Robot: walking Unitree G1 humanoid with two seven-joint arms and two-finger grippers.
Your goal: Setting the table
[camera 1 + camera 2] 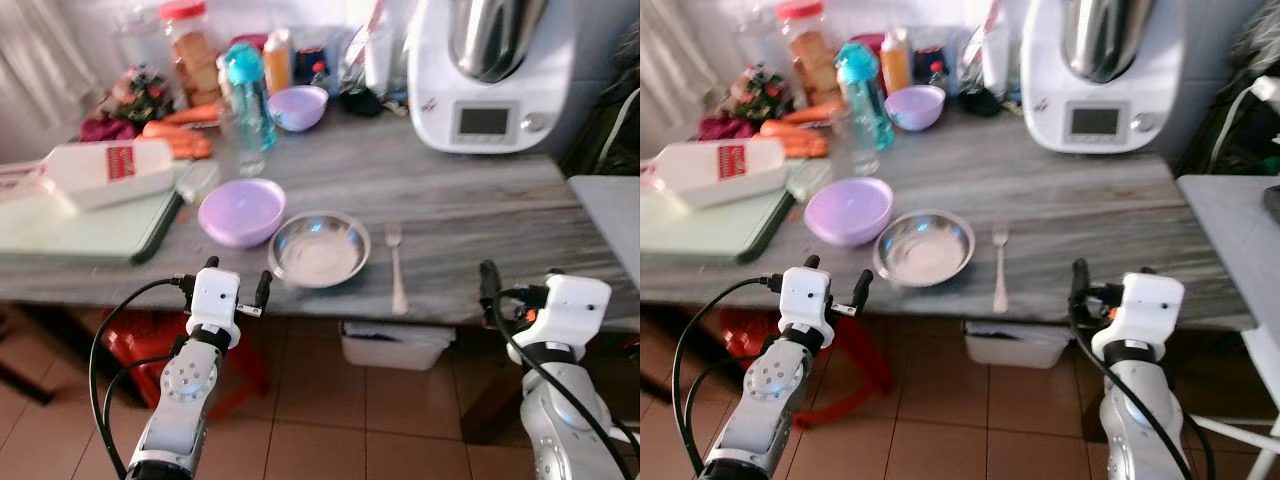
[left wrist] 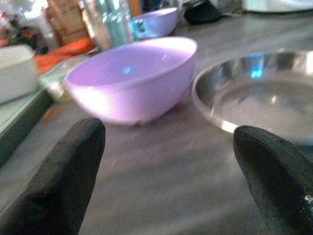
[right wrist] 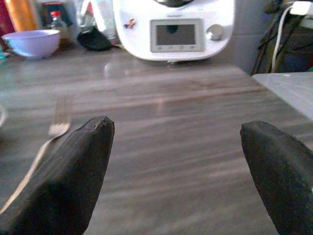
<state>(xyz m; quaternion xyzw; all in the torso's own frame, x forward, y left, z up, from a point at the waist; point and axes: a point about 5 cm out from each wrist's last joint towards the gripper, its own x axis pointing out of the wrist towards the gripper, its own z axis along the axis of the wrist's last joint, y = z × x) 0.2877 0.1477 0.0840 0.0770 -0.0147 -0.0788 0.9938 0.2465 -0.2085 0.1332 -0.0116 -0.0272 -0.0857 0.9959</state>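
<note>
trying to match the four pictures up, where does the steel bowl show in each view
Left eye view: steel bowl at the table's near edge, between the lilac bowl and the fork.
Right eye view: same spot, nearer the picture's left.
Left wrist view: right side, beyond the left hand.
Right wrist view: not clearly in it.
Shared landmark: the small lilac bowl at the back.

Legible text: none.

- White container [image 1: 105, 170], near the left edge of the table [image 1: 470, 200]: red label with pale marks, too blurred to read.
- White kitchen machine [image 3: 172, 27], at the far right corner: grey display panel, blank as seen, with a round knob beside it; a small red-and-dark mark on its left flank, unreadable.
- Jars and bottles along the far edge: labels too small to make out.
</note>
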